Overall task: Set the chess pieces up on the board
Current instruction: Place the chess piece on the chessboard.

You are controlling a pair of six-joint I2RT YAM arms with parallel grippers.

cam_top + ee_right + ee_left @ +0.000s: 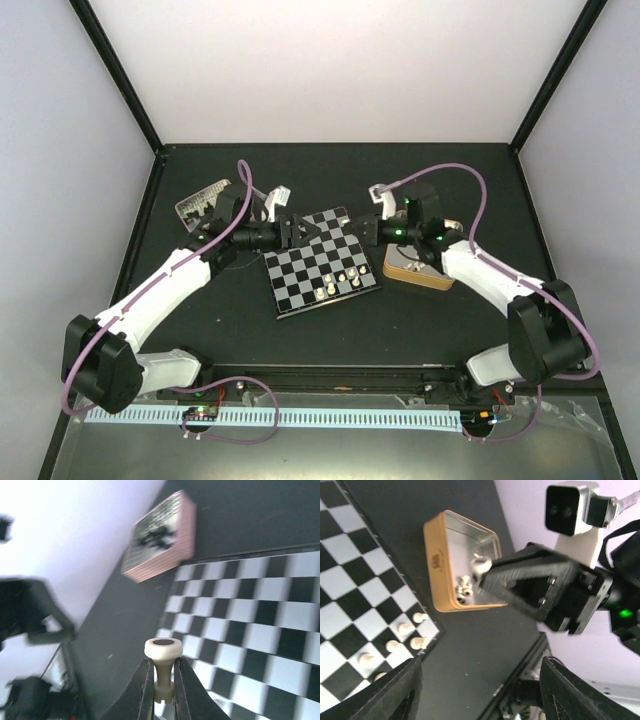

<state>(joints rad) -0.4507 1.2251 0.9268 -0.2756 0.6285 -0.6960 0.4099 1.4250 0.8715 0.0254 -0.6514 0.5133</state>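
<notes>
Two containers on my dark table [400, 180]
I see a tan box [421, 279] right, a pinkish tray [198, 205] far left.

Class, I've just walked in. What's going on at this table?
Two robot arms are setting up a chess game. The right gripper is shut on a cream piece over the board. The left gripper is open and holds nothing. A handful of cream pieces stand near one corner of the board, and more lie in the tan box beside it. The rest of the board is bare.
</notes>
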